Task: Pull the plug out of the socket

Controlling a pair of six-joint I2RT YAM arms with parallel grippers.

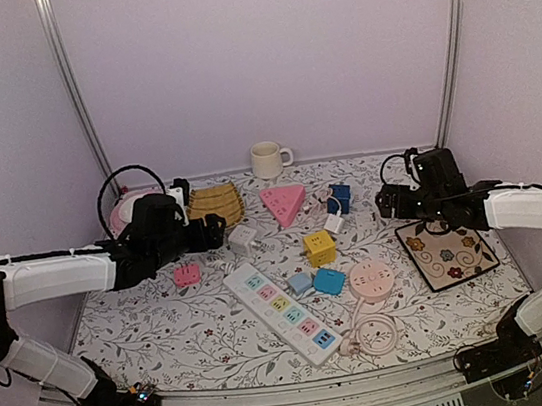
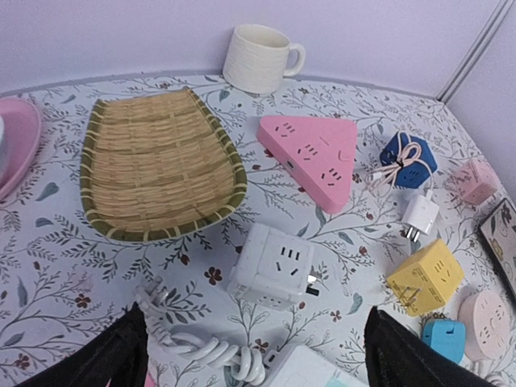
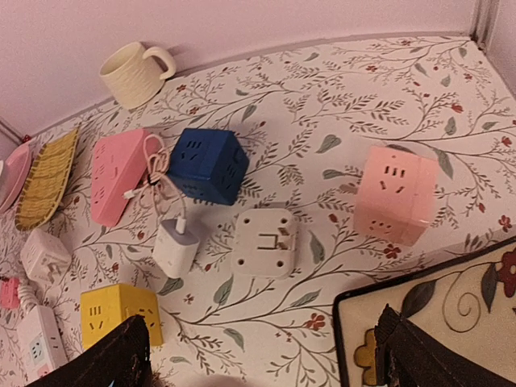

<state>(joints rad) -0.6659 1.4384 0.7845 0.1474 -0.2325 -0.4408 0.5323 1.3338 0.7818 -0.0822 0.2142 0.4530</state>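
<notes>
My left gripper [image 1: 216, 229] [image 2: 258, 363] is open and empty. It hovers just near of a white cube socket [image 2: 274, 264] [image 1: 243, 237], whose metal prongs stick out on its right side. The end of a white power strip [image 1: 282, 310] and its coiled cord [image 2: 201, 347] lie between the fingers. My right gripper [image 1: 384, 202] [image 3: 266, 363] is open and empty, near of a flat white adapter [image 3: 264, 240] lying prongs up. A white charger [image 3: 175, 248] is cabled to a blue cube socket [image 3: 208, 164]. I cannot tell which plug sits in a socket.
A yellow cube [image 1: 320, 247], a pink triangle socket [image 1: 283, 202], a pink cube [image 3: 397, 193], a round pink socket [image 1: 371, 280] and two blue blocks [image 1: 329, 281] lie around. A wicker basket [image 1: 216, 204], mug [image 1: 267, 159] and pink plate [image 1: 126, 213] stand at the back. A floral tray [image 1: 447, 251] lies right.
</notes>
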